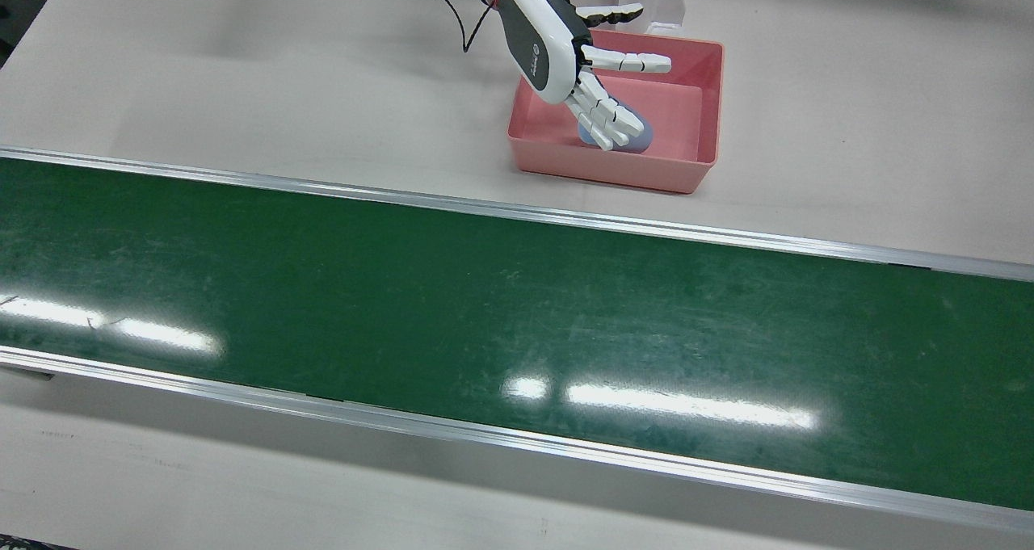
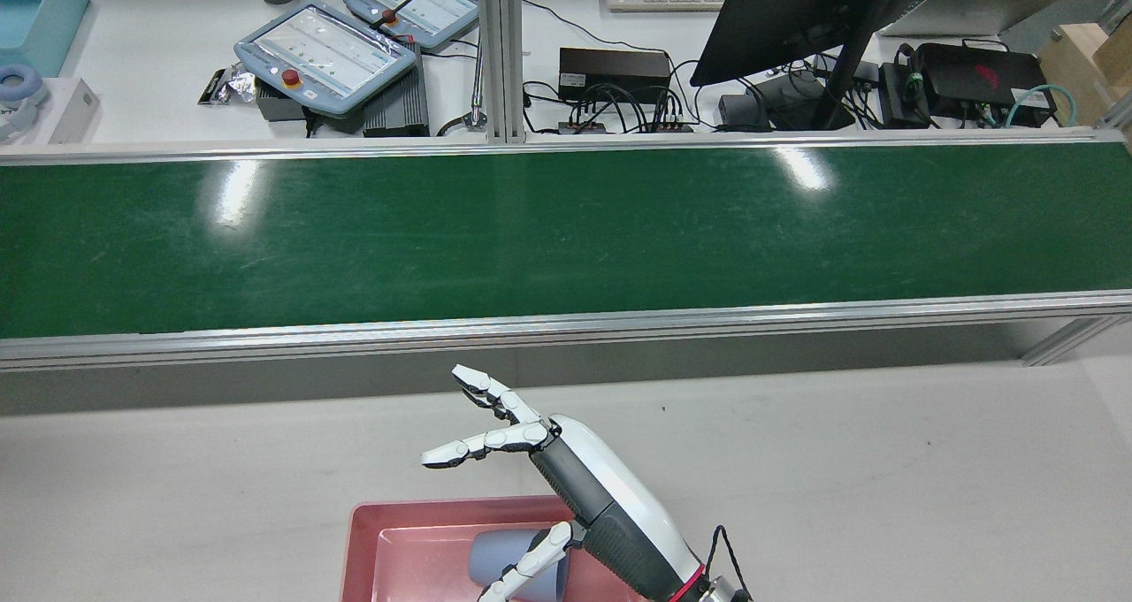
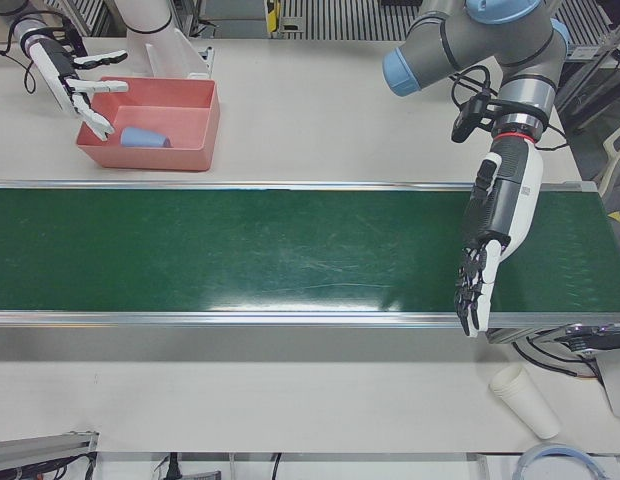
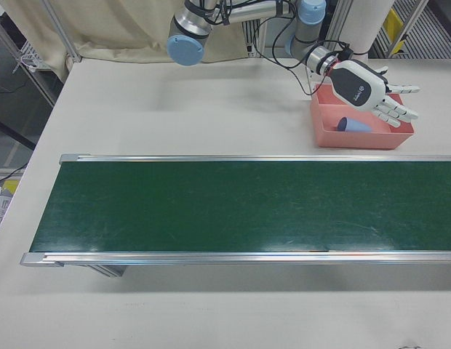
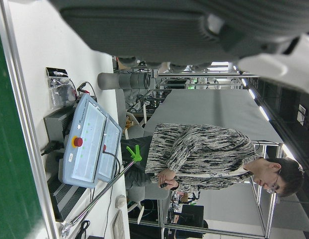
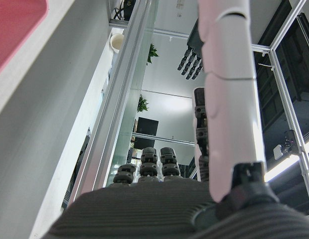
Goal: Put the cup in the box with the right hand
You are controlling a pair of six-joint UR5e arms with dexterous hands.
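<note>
**Cup lies in the box beneath a spread right hand**

The pale blue plastic cup (image 1: 632,140) lies on its side on the floor of the shallow pink plastic box (image 1: 711,98), directly under the fingertips (image 1: 602,142) of the white-and-grey right hand (image 1: 577,77). That hand hangs over the box with fingers spread and holding nothing, which suggests a release already made; the tipped cup probably toppled on landing. A small round logo marks the back of the hand, too small to read.

Well away from it, the left hand (image 3: 488,250) hangs idle over the green conveyor belt (image 1: 485,308), fingers extended and loosely together, empty, likely parked clear of the right arm's work.
</note>
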